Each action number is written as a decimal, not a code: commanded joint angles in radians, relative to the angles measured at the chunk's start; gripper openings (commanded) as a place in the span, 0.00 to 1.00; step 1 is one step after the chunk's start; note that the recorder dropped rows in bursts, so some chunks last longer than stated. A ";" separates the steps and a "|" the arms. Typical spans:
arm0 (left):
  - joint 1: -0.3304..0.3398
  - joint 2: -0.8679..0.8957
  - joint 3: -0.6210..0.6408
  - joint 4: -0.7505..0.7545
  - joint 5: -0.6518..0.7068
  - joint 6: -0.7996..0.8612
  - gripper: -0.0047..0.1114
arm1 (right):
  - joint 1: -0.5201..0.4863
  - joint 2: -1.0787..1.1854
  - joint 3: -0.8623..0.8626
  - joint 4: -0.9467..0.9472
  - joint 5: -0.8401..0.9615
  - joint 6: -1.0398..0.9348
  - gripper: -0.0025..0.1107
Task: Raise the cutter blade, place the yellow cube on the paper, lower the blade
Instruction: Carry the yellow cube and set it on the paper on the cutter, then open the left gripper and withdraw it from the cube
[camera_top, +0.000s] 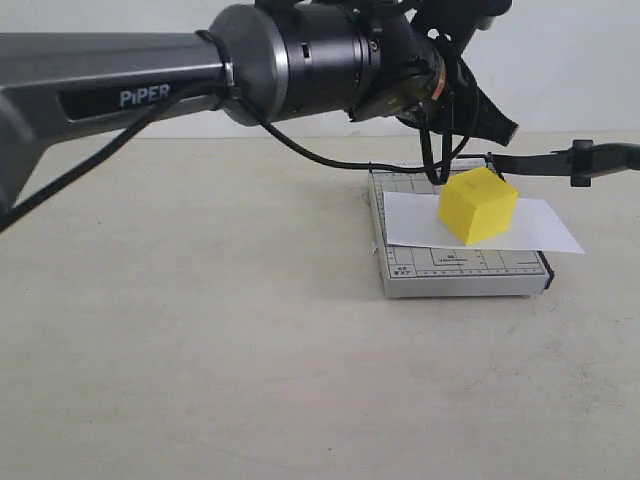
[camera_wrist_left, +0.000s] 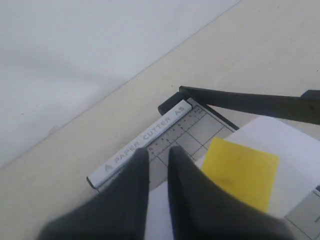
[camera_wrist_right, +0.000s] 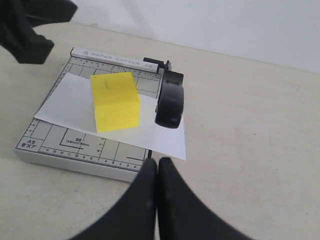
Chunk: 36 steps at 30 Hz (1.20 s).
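Cube (camera_top: 478, 206) sits on paper (camera_top: 545, 232) on the board (camera_top: 460, 278), close beside the raised blade (camera_top: 560, 160). Left gripper (camera_wrist_left: 159, 152) slightly parted, right gripper (camera_wrist_right: 157, 162) pinched closed, both empty. Risk: descending blade clips cube, drags paper askew.

- cutter blade (camera_top: 560, 160): long black arm, raised off the gridded board (camera_top: 460, 272), hinged at its rear corner.
- paper (camera_top: 412, 222): white sheet, flat across the board, overhanging its blade side.
- yellow cube (camera_top: 478, 205): upright on the paper.
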<state>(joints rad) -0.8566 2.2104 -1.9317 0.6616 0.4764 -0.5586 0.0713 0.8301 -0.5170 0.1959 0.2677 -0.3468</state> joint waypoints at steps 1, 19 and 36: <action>-0.004 -0.074 0.081 -0.097 -0.024 -0.006 0.08 | -0.003 0.002 0.005 0.008 -0.002 0.009 0.02; 0.193 -0.756 1.105 -0.467 -0.502 0.754 0.08 | -0.003 0.002 0.005 0.023 0.068 0.035 0.02; 0.950 -1.675 1.399 -0.472 -0.324 0.502 0.08 | -0.001 0.002 0.005 0.023 0.085 0.033 0.02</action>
<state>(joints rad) 0.0932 0.6177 -0.5822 0.2009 0.0680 0.0072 0.0713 0.8301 -0.5170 0.2168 0.3376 -0.3128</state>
